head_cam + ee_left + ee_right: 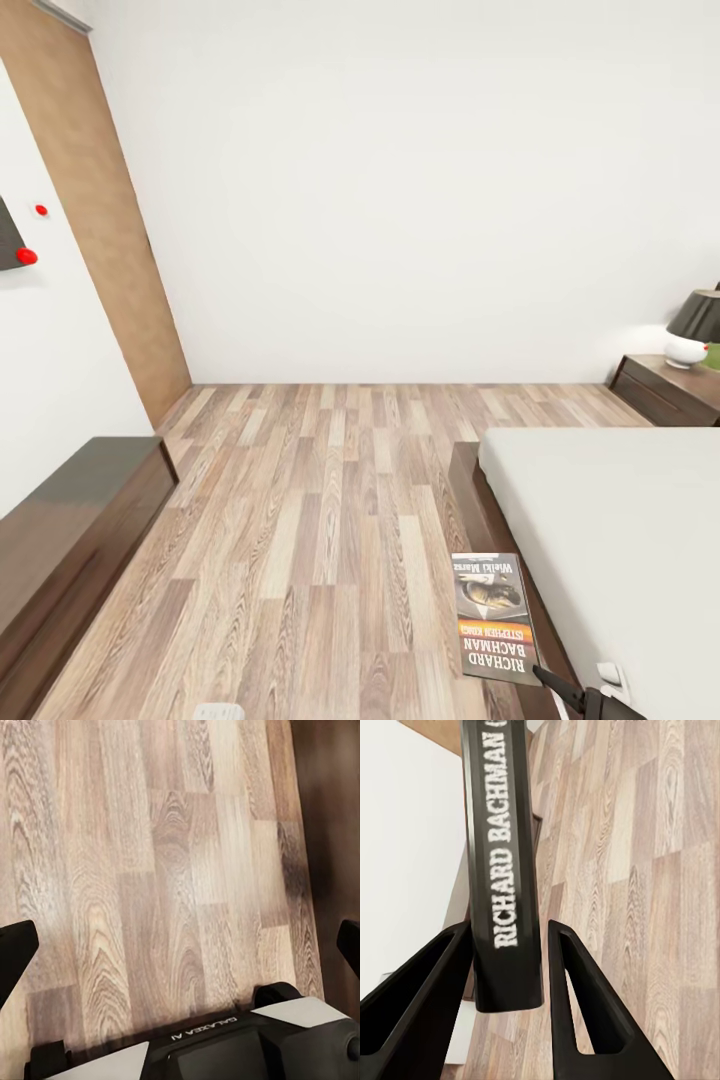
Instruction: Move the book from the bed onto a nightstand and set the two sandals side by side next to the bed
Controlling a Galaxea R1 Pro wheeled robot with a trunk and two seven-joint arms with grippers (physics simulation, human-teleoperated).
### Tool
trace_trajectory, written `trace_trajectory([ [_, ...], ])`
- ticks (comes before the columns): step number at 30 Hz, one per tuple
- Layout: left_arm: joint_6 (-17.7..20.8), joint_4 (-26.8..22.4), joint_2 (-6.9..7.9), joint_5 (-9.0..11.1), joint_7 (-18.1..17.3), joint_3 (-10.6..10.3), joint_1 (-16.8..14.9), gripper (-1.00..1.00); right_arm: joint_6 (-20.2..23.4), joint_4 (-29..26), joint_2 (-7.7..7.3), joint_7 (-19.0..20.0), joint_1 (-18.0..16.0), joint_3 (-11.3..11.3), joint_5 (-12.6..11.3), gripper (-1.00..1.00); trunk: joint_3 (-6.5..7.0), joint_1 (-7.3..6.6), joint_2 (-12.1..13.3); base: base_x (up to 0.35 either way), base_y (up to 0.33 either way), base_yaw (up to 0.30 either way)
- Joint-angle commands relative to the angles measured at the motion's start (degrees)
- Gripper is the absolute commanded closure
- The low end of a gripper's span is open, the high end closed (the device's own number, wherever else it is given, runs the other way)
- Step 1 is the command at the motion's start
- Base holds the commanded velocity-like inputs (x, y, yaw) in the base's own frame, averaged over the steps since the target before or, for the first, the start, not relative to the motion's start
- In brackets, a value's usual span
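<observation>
The right pincer (510, 967) is gripping the book (502, 862) by its spine end, holding it over the wood floor (320, 520) beside the bed (610, 530). The left pincer (180, 952) is hanging open above bare floor. A nightstand (665, 390) is standing past the bed.

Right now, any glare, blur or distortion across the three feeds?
Head view: wide-angle stretch, door leaning, soft detail; faint sheen on the long cabinet. Left wrist view: floor grain sharp, dark shading along one edge. Right wrist view: book spine lettering slightly soft between the right hand fingers; wall blown out white.
</observation>
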Motion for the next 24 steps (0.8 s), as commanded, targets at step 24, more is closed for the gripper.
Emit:
trace_trajectory([
  [24,-0.2,0.1,0.01,0.4,-0.2,-0.2,0.0,-1.0,0.3,0.0,-0.02,0.1,-0.1,0.4,-0.6,1.0,1.7,0.01,0.0,0.0,0.0,0.0],
])
